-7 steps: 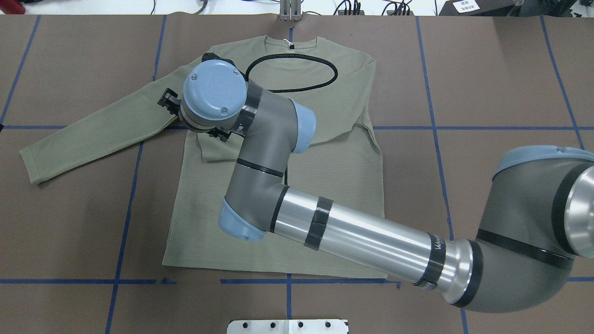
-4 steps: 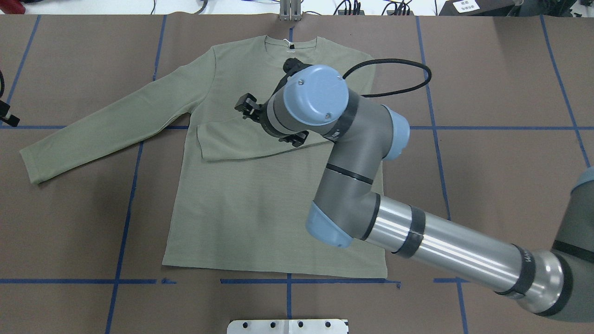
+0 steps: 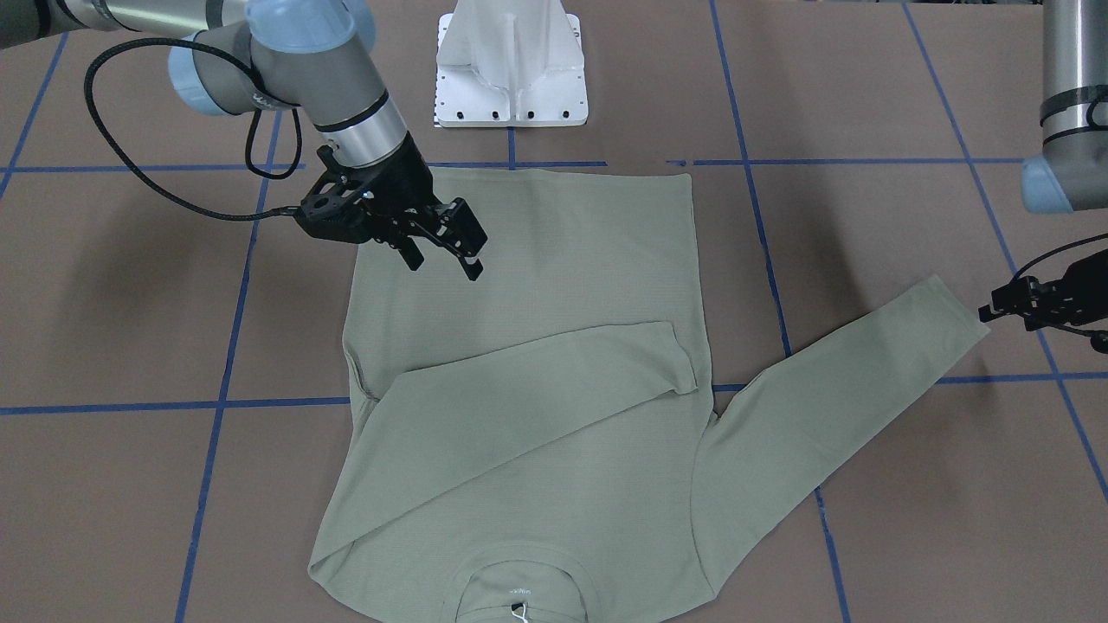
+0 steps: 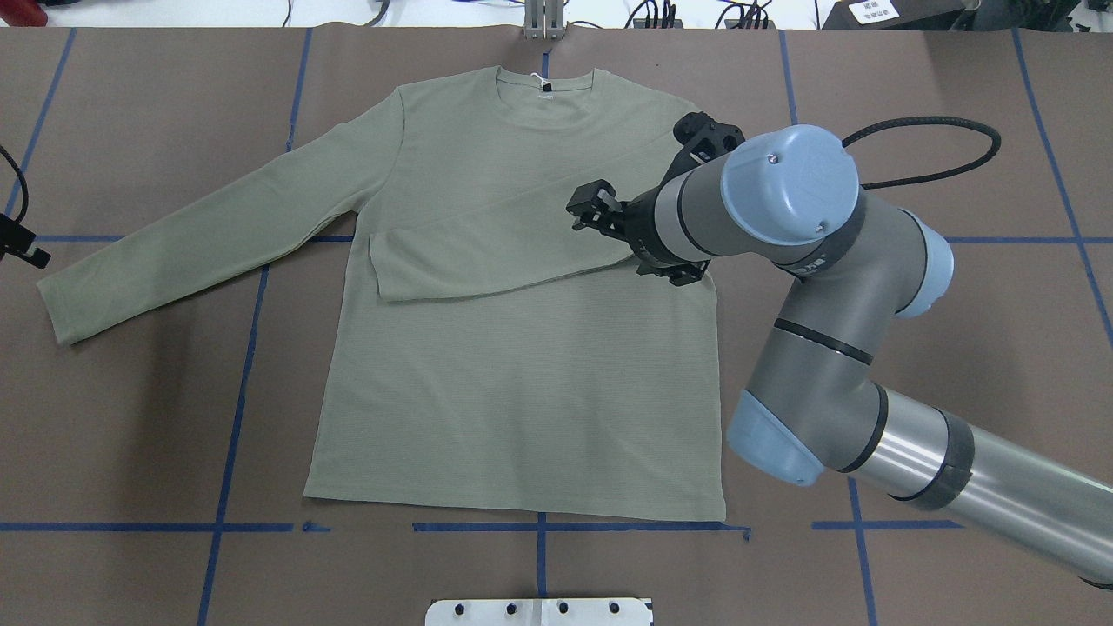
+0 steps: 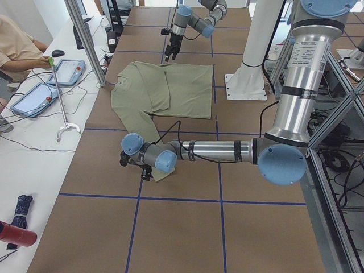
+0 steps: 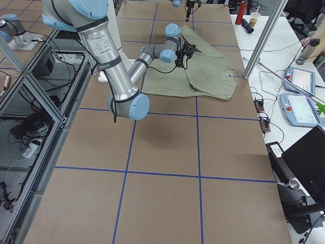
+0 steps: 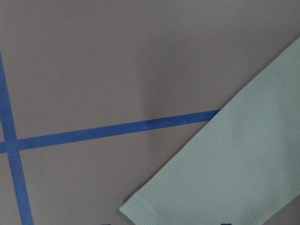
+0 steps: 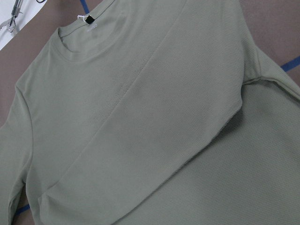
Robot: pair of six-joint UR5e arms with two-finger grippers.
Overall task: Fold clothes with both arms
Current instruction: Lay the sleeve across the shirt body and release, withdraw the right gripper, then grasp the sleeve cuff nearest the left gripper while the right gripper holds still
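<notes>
The sage-green shirt [image 4: 522, 391] lies flat on the brown table, collar [image 4: 546, 87] at the far side. One sleeve [image 3: 519, 389] is folded across the chest. The other sleeve [image 4: 191, 235] stretches out toward my left, and its cuff [image 7: 234, 178] fills the lower right of the left wrist view. My right gripper [image 3: 443, 262] hangs open and empty above the shirt's body, near the side seam. My left gripper [image 3: 1008, 305] hovers just off that cuff, open as far as the two dark fingertips at the wrist view's bottom edge show.
Blue tape lines [image 4: 235, 382] grid the brown table cover. The white pedestal base [image 3: 511, 69] stands at the near edge. A black cable [image 4: 939, 130] loops off the right wrist. A side table with tablets [image 5: 34, 96] and a seated person is beyond the far edge.
The right arm swung from the shirt's left armpit across the chest to its right side, leaving the folded sleeve lying. The left gripper came into view beside the outstretched cuff.
</notes>
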